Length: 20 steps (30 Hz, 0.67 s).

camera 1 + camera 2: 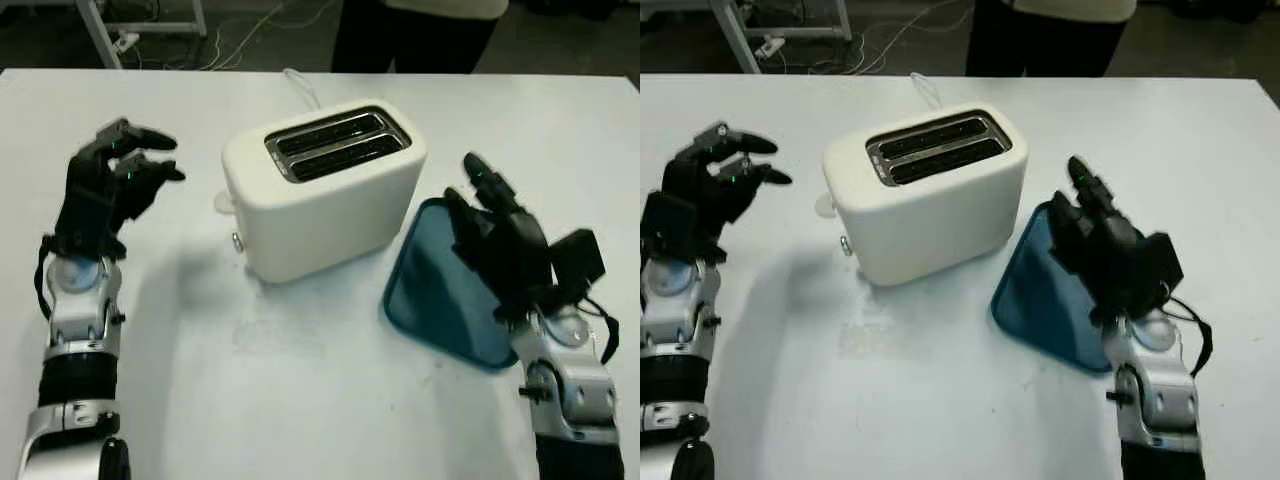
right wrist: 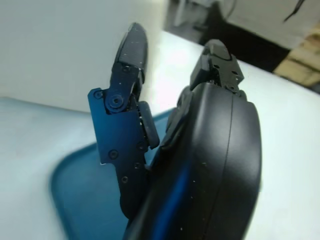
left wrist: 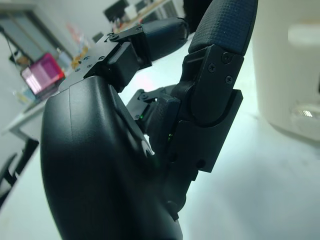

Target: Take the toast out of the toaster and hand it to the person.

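Observation:
A cream toaster (image 1: 320,195) stands in the middle of the white table, its two top slots (image 1: 338,143) dark inside. My left hand (image 1: 148,158) hovers mostly closed to the left of the toaster, a short gap away, holding nothing. My right hand (image 1: 482,188) is open at the toaster's right side, above a blue tray (image 1: 430,290) that lies flat on the table. In the right wrist view the fingers (image 2: 131,60) point toward the toaster's white wall (image 2: 55,50). A person in dark trousers (image 1: 410,35) stands at the table's far edge.
The toaster's white cord (image 1: 300,88) runs toward the table's far edge. A lever knob (image 1: 224,203) sticks out on the toaster's left end. Bare table (image 1: 280,380) spreads in front of the toaster between my arms. Cables and a metal frame (image 1: 150,25) are on the floor behind.

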{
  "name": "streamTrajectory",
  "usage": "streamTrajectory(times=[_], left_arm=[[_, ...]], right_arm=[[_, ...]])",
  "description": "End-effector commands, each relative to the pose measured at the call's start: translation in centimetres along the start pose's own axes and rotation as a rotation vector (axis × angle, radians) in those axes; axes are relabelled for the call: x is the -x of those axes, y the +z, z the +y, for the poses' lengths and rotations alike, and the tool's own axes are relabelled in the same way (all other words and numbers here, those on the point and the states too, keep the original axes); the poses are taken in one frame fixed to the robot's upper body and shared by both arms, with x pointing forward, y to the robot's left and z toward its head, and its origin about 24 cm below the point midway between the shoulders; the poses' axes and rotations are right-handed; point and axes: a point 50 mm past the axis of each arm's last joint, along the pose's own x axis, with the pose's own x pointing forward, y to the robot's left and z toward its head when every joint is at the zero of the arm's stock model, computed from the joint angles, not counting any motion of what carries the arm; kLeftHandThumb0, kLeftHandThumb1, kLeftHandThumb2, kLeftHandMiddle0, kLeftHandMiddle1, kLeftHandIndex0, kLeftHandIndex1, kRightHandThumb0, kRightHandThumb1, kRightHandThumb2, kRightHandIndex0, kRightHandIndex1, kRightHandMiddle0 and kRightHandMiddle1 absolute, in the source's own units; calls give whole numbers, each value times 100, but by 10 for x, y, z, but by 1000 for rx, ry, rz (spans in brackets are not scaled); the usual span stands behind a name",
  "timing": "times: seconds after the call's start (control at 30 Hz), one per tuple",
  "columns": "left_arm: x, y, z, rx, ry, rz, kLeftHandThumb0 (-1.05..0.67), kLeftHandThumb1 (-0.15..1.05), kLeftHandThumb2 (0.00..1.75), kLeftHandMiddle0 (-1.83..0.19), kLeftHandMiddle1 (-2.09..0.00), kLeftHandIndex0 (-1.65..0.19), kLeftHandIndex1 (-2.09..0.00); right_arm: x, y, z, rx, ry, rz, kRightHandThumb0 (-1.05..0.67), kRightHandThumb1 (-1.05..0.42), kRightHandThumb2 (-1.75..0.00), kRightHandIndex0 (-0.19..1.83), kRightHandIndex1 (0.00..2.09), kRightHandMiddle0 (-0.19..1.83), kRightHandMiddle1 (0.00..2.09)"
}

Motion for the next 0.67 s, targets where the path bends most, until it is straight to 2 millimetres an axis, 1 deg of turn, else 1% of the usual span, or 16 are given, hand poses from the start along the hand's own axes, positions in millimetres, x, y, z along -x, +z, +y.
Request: streamTrajectory(times=[0.0,0.1,0.13,0.17,0.2,0.27,0.33,0.4,0.53,0.63], left_arm=[[11,-6,-2,30,33,-6,-105,92,10,-56,-137,-48,-137],[21,-14,-7,63,70,19,-105,92,7,-50,-146,-43,-146],[24,-16,-10,52,85,25,-105,92,9,-46,-150,-40,-151],[26,-17,-12,40,97,27,-105,92,15,-39,-159,-32,-161],[28,-18,-15,33,106,27,-105,92,19,-34,-164,-27,-166],[31,-19,-18,30,109,20,-105,92,22,-29,-169,-22,-171],[34,-22,-22,9,89,-2,-105,92,27,-23,-169,-16,-170],[36,-25,-27,4,74,-17,-105,92,29,-21,-168,-15,-168],[37,-25,-33,24,46,-43,-105,92,29,-24,-159,-21,-157],[35,-22,-33,22,37,-60,-105,92,30,-23,-156,-20,-152]], right_arm=[[9,2,8,-56,-11,15,-66,-92,-83,0,0,1,1],[14,3,14,-69,-11,15,-63,-92,-85,0,0,2,1],[14,2,15,-69,-8,16,-63,-92,-85,0,0,2,1],[15,1,17,-72,-7,18,-63,-92,-85,1,1,3,1],[15,1,18,-83,-11,20,-62,-92,-85,2,1,4,2],[14,1,19,-90,-16,16,-63,-92,-84,2,1,5,2],[14,0,19,-68,-29,21,-64,-92,-83,3,1,5,2],[13,-1,19,-56,-43,38,-67,-92,-82,2,1,5,1],[12,-2,19,-48,-53,49,-68,-92,-80,2,0,5,1],[11,-4,18,-45,-51,43,-67,-92,-80,2,1,5,1]])
